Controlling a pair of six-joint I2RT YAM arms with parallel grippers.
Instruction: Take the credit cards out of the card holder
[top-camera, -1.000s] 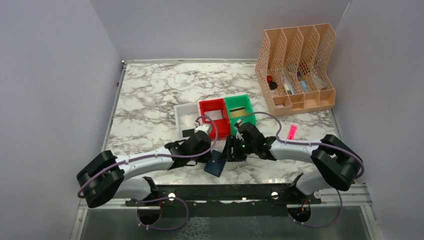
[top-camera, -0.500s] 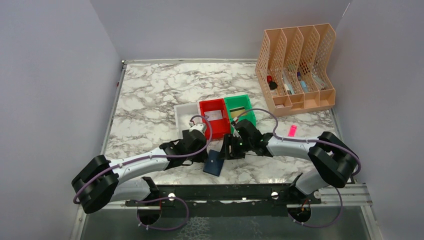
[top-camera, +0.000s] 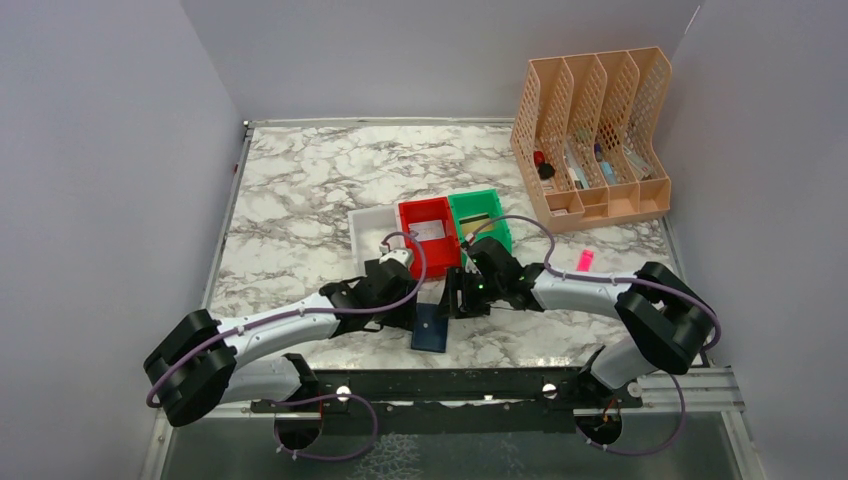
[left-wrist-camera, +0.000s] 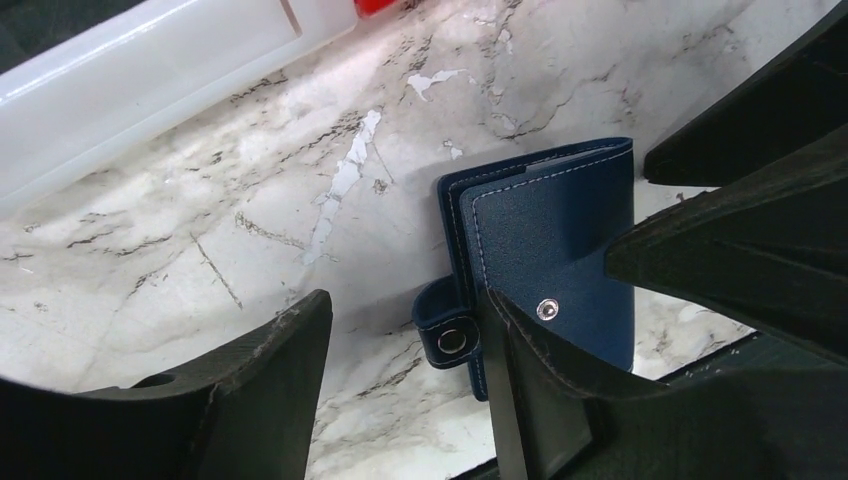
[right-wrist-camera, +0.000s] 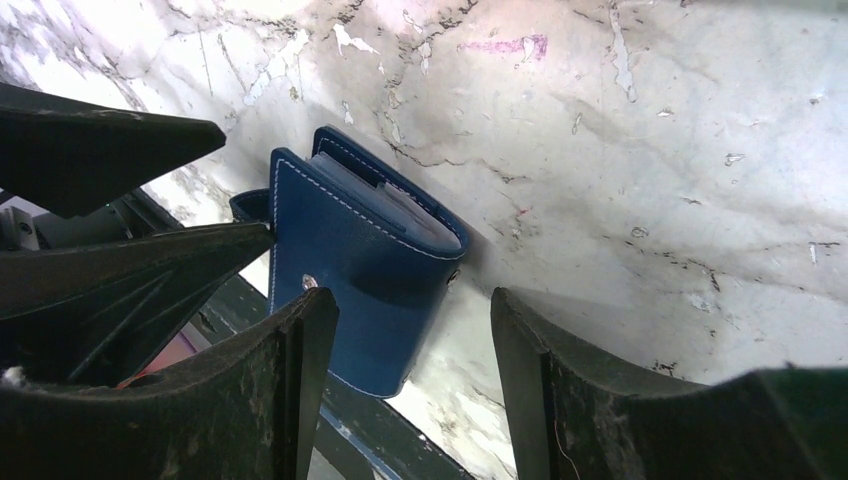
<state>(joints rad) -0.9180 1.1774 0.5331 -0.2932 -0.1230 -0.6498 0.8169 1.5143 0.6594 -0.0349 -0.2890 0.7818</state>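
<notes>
Hovering left gripper (left-wrist-camera: 400, 310) and right gripper (right-wrist-camera: 410, 300) open, empty, over wallet (left-wrist-camera: 560, 250), likely light, floppy, slick, best grabbed by tab (left-wrist-camera: 445, 335).

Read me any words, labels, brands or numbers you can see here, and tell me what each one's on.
No readable text in any view.
Wallet: no brand or print, only stitching and a snap.
Card in the green bin: too small to read.
Items in the organizer: too small to read.
Pink smear on the table: a mark, not letters.
</notes>
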